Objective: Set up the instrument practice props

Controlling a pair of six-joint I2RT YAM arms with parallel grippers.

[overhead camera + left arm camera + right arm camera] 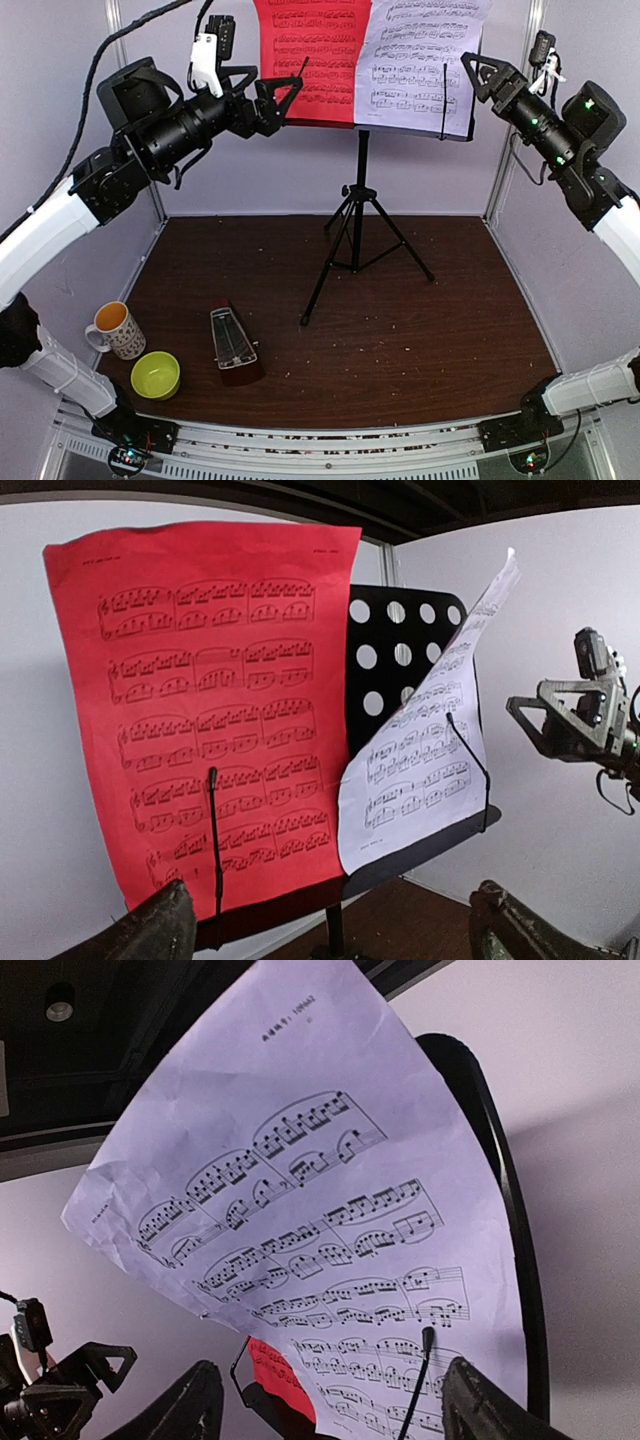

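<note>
The black tripod music stand (361, 190) is upright at the back of the brown table. On its perforated desk (400, 645) lean a red sheet of music (312, 60) and, to its right, a white sheet (420, 65), each under a thin wire retainer. The white sheet (430, 750) curls forward off the desk. My left gripper (272, 95) hovers open just left of the red sheet (210, 740), touching nothing. On the other side my right gripper (478, 75) is open too, beside the white sheet (320, 1220), also free. The dark-wood metronome (233, 345) sits at the front left.
A patterned white mug (118, 330) and a yellow-green bowl (156, 375) sit at the front left by the metronome. Grey walls close in the back and both sides. The stand's tripod legs (330, 270) spread over the table's middle back. Small crumbs dot the tabletop.
</note>
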